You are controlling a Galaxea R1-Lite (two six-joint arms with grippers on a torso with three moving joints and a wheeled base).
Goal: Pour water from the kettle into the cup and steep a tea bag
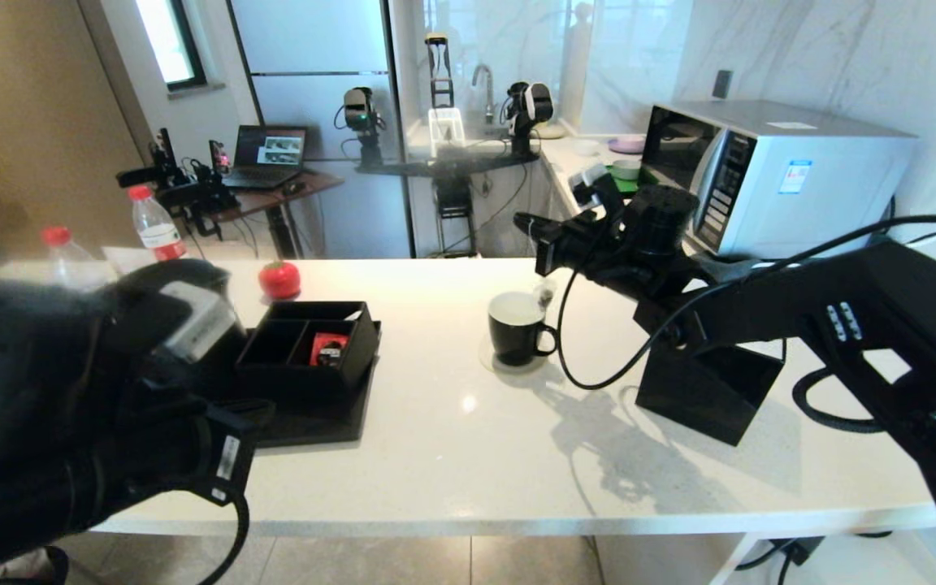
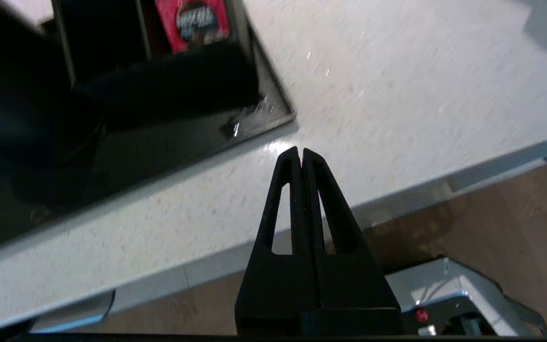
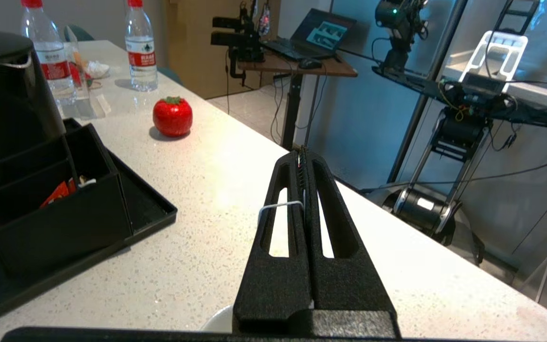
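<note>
Left hand (image 2: 301, 154): fingers pressed fully together with nothing between them, raised over the front edge of the tabletop (image 2: 397, 95), just beside the black tray (image 2: 169, 152).
Right hand (image 3: 302, 154): fingers fully together, pinching the thin white string (image 3: 278, 206); arm reaching in from the right, hand level above the cup (image 1: 517, 327).
Tea bag (image 1: 545, 292): pale pouch hanging below the right hand at the cup's rim.
Cup: upright mid-tabletop, white inside showing, handle toward the right.
Kettle (image 3: 7, 95): standing on the tray's left part beside the compartment box (image 1: 309, 345).
</note>
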